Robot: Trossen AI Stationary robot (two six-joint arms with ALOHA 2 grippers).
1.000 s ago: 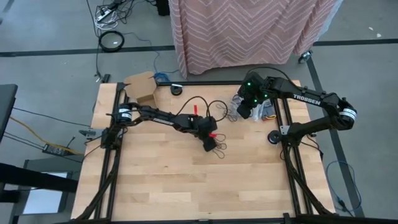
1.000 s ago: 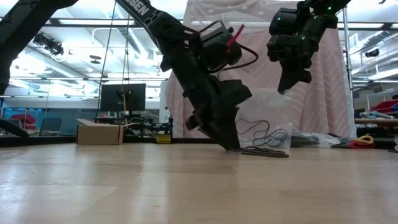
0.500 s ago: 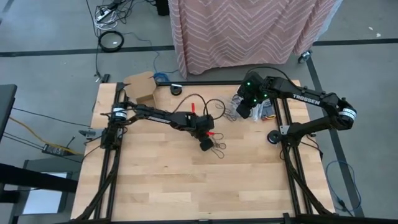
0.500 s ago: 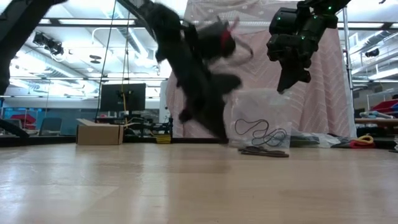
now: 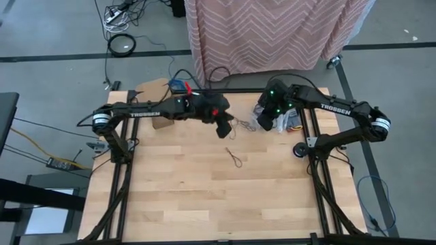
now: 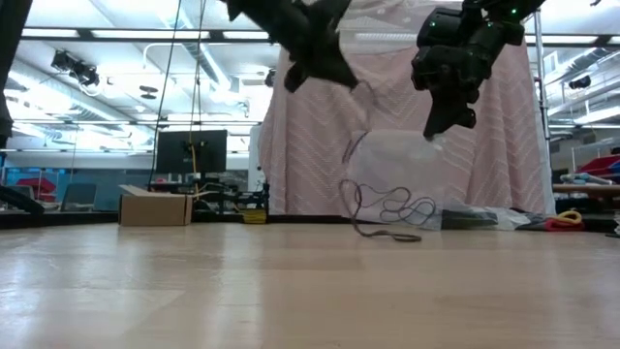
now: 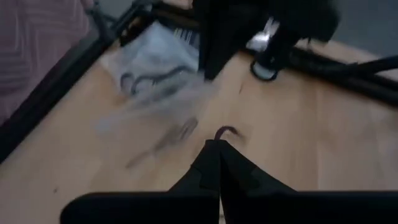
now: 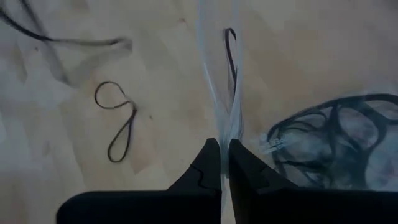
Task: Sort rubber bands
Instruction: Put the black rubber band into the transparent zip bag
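I see one black rubber band (image 5: pixel 235 157) lying loose on the bare table (image 5: pixel 170 197), twisted into a figure eight. More black rubber bands (image 8: pixel 329 140) already sit inside a clear plastic bag (image 6: pixel 397 179) at the far right of the table. I judge sorting partly done: some black bands are bagged, and at least the loose one remains. Other colours, orange-yellow and red, are visible at the back right of the table.

The right gripper (image 8: pixel 222 152) is closed on the top edge of the bag, holding its mouth up above the table. The loose band lies on the wood well apart from that gripper, nearer the table's middle.

The left gripper (image 5: pixel 223 128) is raised above the table just beside the bag, its fingers pressed together. A thin dark strand (image 7: pixel 225 131) shows at its tip; I judge this a pinched band, though blur prevents confirmation
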